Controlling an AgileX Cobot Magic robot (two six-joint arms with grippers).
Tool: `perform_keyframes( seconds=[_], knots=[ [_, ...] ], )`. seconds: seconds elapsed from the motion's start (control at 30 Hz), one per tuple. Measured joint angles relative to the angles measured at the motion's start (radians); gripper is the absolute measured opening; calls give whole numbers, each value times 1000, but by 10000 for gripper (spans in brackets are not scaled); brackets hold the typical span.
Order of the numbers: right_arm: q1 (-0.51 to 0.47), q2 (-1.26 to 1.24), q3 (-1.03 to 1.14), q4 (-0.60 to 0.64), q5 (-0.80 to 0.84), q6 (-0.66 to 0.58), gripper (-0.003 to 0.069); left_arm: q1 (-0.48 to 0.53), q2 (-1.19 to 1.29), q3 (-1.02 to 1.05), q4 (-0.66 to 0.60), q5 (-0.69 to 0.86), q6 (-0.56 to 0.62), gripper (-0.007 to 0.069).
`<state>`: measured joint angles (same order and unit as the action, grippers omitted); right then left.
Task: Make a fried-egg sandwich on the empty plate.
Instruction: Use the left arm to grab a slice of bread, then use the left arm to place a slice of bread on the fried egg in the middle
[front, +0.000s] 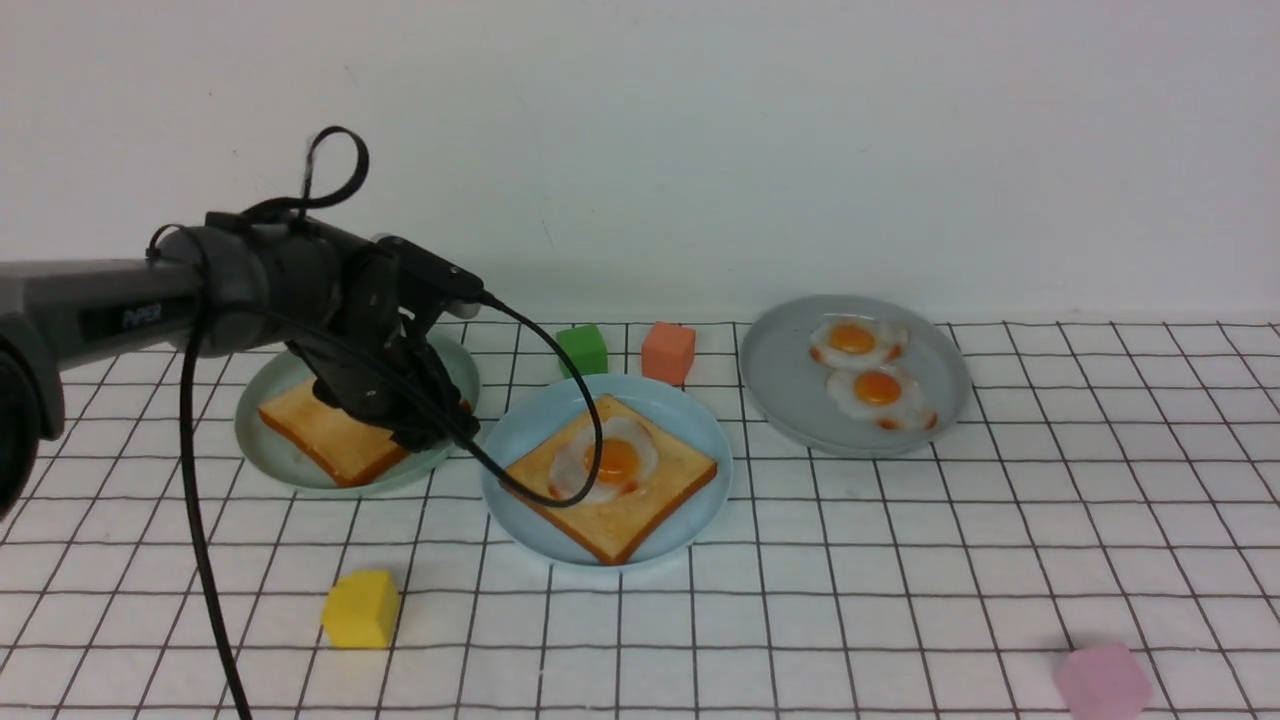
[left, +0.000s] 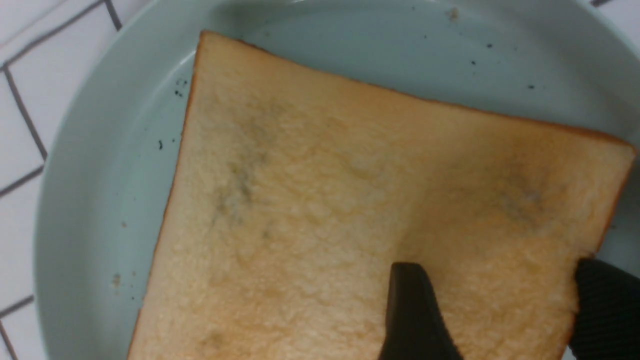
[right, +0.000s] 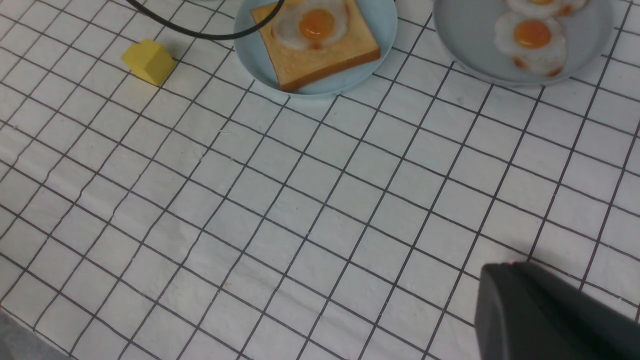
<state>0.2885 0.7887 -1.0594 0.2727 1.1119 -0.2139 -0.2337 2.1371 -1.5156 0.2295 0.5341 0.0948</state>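
A golden-brown toast slice (front: 325, 432) lies on the pale mint-green plate (front: 262, 440) at the left. My left gripper (front: 440, 435) is down on it. In the left wrist view the gripper (left: 505, 305) is open, with one finger (left: 412, 310) on top of the toast (left: 325, 200) and the other finger (left: 607, 310) against its edge. The sky-blue plate (front: 520, 425) in the middle holds a second toast slice (front: 640, 520) with a fried egg (front: 610, 462) on top. Both dark fingers (right: 545, 310) of my right gripper show, shut together, above the cloth.
A grey plate (front: 790, 380) at the back right holds two more fried eggs (front: 868, 370). Green (front: 582, 350) and orange (front: 668, 352) blocks stand behind the blue plate. A yellow block (front: 360, 608) and a pink block (front: 1105, 682) are near the front. The left arm's cable (front: 590, 430) loops over the blue plate.
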Motion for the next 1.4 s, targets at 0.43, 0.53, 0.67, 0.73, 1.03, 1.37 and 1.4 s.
perform_keyframes(
  seconds=[0.43, 0.53, 0.67, 0.73, 1.03, 1.37, 1.4],
  knots=[
    [0, 0, 0, 1, 0, 0, 15, -28, -17, -7, -2, 54, 4, 24],
    [0, 0, 0, 1, 0, 0, 15, -37, -69, 7, 3, 105, -5, 8],
    [0, 0, 0, 1, 0, 0, 15, -40, -173, 10, 21, 123, -46, 8],
    [0, 0, 0, 0, 0, 0, 15, -48, -226, 10, 19, 128, -58, 8],
    [0, -94, 1, -30, -16, -1, 15, -294, -313, 9, -82, 185, -95, 8],
    [0, -233, 1, -38, 16, 0, 15, -376, -199, -18, -83, 172, -101, 6],
    [0, -237, 1, -39, 19, 0, 15, -376, -186, -28, -82, 169, -101, 6]
  ],
)
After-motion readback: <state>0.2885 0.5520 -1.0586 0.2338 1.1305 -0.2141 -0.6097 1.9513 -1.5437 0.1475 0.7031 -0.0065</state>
